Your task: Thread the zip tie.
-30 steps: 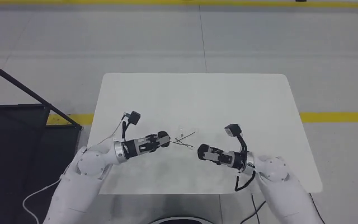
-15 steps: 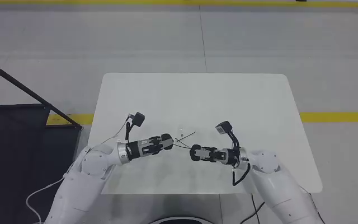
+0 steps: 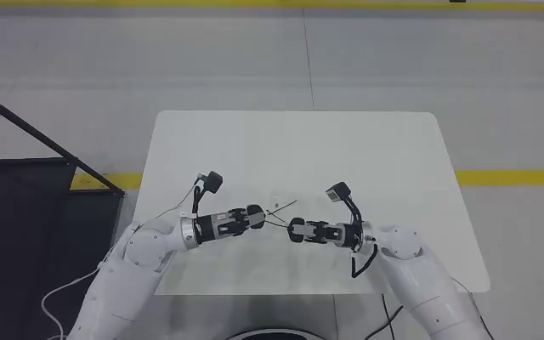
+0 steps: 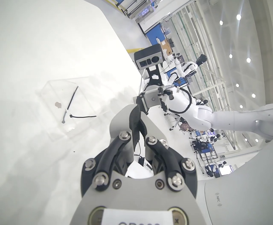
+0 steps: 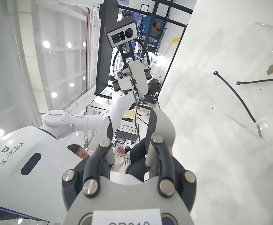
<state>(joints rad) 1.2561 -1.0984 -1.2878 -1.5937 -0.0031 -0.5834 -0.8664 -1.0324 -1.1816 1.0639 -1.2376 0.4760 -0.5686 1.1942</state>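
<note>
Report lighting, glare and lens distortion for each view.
Top view: flat, even light on the white table, no hard shadows. Left wrist view: wide-angle bend curves the table edge; ceiling lamps glare. Right wrist view: same bend; black zip tie contrasts with bright table.

White desk (image 3: pixel 340 144), rectangular with rounded corners, on a grey floor (image 3: pixel 170 59). Yellow floor line (image 3: pixel 501 177) runs behind the desk on both sides. Black framed panel (image 3: pixel 34 212) stands off one end. Clear shallow tray (image 4: pixel 51 89) lies on the desk near its middle.
</note>
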